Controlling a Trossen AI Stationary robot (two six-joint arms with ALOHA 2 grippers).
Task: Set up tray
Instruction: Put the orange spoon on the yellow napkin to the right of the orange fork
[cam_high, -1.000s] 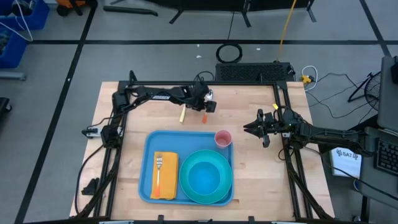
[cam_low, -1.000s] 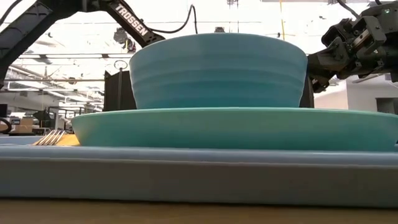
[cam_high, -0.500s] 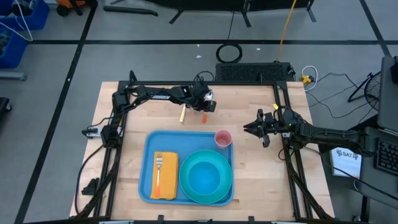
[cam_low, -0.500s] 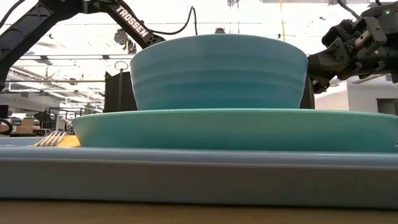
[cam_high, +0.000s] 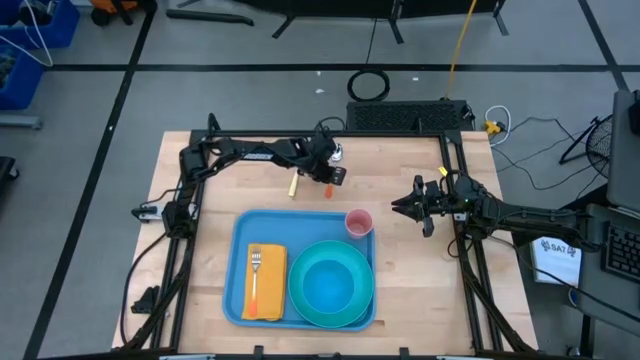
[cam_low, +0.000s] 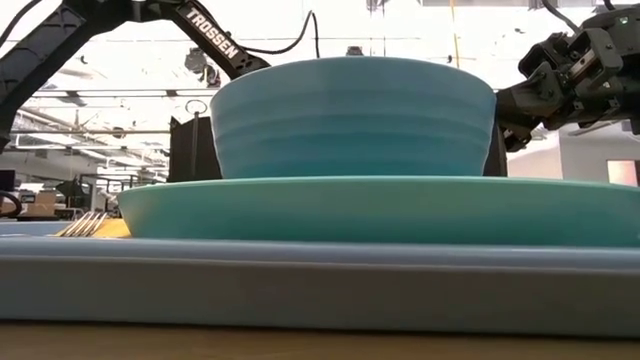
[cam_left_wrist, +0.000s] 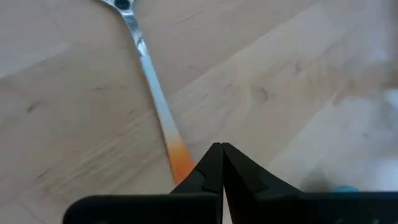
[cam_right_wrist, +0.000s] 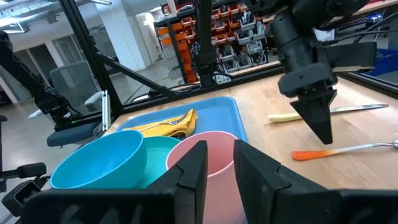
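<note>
Sky-blue plastic tray (cam_high: 240, 250), at the wooden table's (cam_high: 190, 250) front edge, carries a teal bowl (cam_high: 325, 285), while the "TROSSEN"-lettered left gripper (cam_left_wrist: 221, 163), fingers pressed together, hovers beside an orange-handled metal utensil (cam_left_wrist: 155, 102) and the right gripper (cam_right_wrist: 217, 163) stands parted.

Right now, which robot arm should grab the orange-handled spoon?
Probably left. The left gripper hangs shut just above the orange-handled spoon lying outside the tray; the right gripper waits farther off, beside the pink cup.
</note>
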